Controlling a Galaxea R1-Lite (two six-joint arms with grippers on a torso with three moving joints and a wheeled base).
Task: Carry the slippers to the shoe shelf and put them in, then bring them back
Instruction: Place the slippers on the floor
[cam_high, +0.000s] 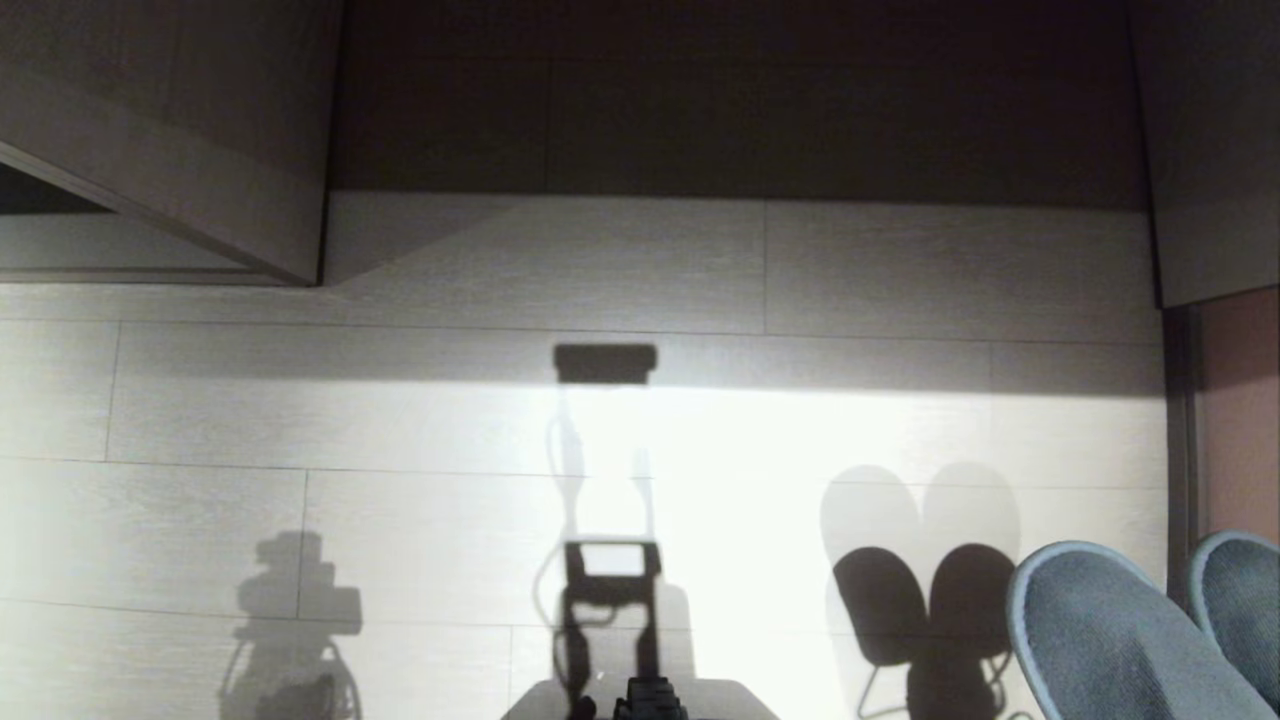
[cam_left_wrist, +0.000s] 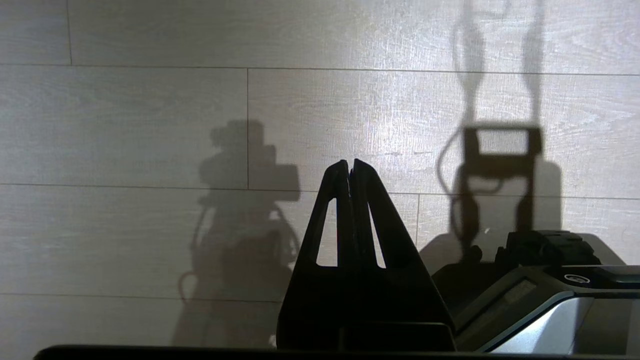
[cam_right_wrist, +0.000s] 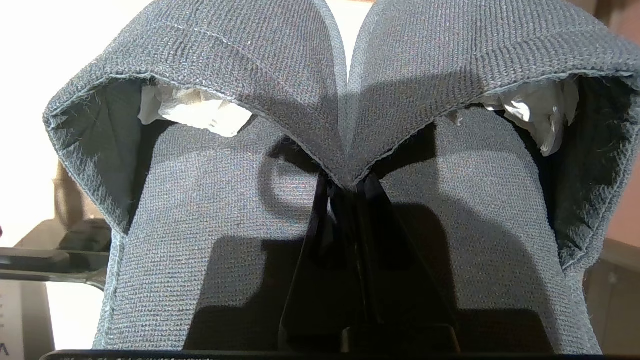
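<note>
- The slippers (cam_right_wrist: 320, 100), soft slate-blue knit, hang low at the robot's right, above the pale plank floor (cam_high: 400, 420), their toes stuffed with white paper (cam_right_wrist: 200, 112).
- The right claw (cam_right_wrist: 348, 192) pinches both inner collar edges together, a sound hold for light, floppy fabric.
- The left claw (cam_left_wrist: 351, 167) is pressed together, holding nothing.
- No readable writing or brand shows.

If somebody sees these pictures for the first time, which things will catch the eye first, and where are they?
First, the slippers: the right end effector is shut on the inner edges of both, and their toes show at the lower right of the head view. Next, the sharp shadows on the bright floor. The left end effector hangs shut and empty above it.
</note>
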